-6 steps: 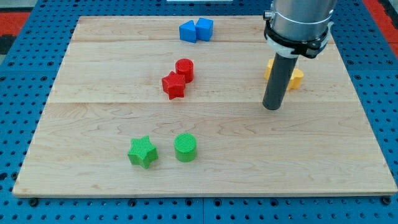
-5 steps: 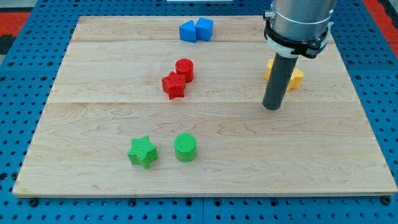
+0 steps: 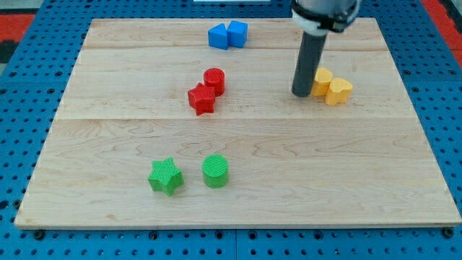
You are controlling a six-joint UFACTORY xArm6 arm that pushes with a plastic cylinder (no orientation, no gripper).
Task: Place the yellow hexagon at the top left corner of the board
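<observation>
Two yellow blocks sit at the board's right. The left one [image 3: 322,80] looks like the hexagon, partly hidden by the rod; the right one [image 3: 338,92] touches it, and its shape is unclear. My tip [image 3: 300,93] rests on the board just left of the yellow hexagon, touching or nearly touching its left side. The rod rises from the tip to the view's top edge.
Two blue blocks [image 3: 227,35] touch near the board's top centre. A red cylinder [image 3: 214,79] and red star [image 3: 201,99] touch at centre. A green star [image 3: 165,176] and green cylinder [image 3: 215,171] stand at lower left. The wooden board [image 3: 108,130] lies on a blue pegboard.
My tip has moved toward the view's top and a little left, from below the yellow blocks to just left of them. No block has visibly moved.
</observation>
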